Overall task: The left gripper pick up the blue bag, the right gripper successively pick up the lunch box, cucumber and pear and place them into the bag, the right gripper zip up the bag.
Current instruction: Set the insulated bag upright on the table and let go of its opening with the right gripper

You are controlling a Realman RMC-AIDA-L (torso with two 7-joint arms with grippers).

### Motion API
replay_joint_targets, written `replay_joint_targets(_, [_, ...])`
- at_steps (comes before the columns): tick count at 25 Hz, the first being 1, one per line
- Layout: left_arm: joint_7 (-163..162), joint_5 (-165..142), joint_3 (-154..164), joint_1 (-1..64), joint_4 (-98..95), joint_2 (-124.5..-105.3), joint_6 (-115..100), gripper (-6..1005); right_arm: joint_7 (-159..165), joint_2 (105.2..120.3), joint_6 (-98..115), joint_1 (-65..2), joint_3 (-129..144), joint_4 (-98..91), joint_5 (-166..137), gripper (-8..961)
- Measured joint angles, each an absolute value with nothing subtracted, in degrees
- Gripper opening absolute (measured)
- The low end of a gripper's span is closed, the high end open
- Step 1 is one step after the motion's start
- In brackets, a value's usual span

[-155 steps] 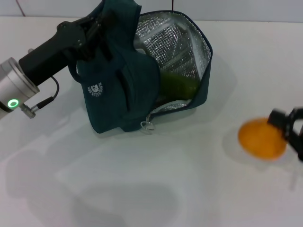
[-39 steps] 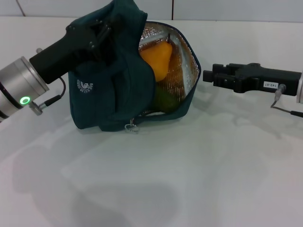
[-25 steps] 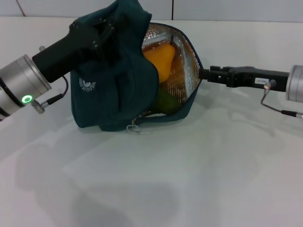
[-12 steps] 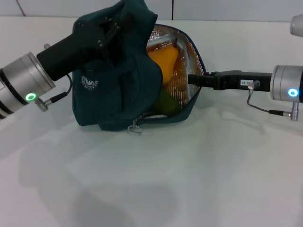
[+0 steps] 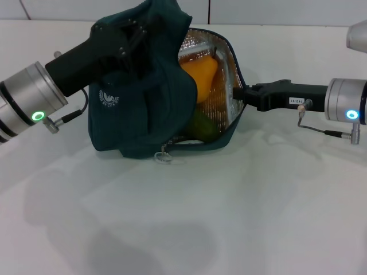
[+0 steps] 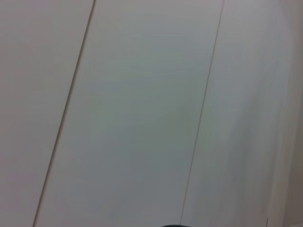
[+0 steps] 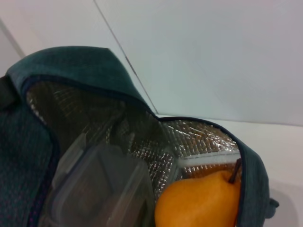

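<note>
White tabletop [image 5: 241, 217] is carrying the blue bag [image 5: 143, 114], left gripper [image 5: 123, 43] clamping its top, while the right gripper [image 5: 239, 94], having dropped the pear [image 5: 200, 74] inside, is pinching the rim, claw narrow, zipping next.

Probably a lab, bare white table [image 5: 229, 217], panelled wall [image 6: 142, 94]

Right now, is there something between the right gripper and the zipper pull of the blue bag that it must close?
Nothing visible blocks it. The right gripper is at the right edge of the blue bag, whose mouth is open. The zipper pull hangs at the front lower edge, over the bare white table. The left gripper holds the bag's top.
</note>
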State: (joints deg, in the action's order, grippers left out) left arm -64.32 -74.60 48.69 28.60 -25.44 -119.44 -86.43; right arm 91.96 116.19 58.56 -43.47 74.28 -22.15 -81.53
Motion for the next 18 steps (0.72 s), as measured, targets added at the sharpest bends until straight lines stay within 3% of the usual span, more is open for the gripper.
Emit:
replay_joint_targets(10, [-63.8, -74.3, 48.7, 28.8, -25.1, -119.54, -86.4, 111, 81.5, 116.20, 58.4, -42.5, 74.0, -22.2, -77.5, 37])
replay_joint_targets(18, [-63.3, -74.6, 50.6, 28.0, -24.8, -119.53, -87.1, 117, 62.2, 116.11, 66.1, -37.3, 74.1, -22.7, -62.4, 26])
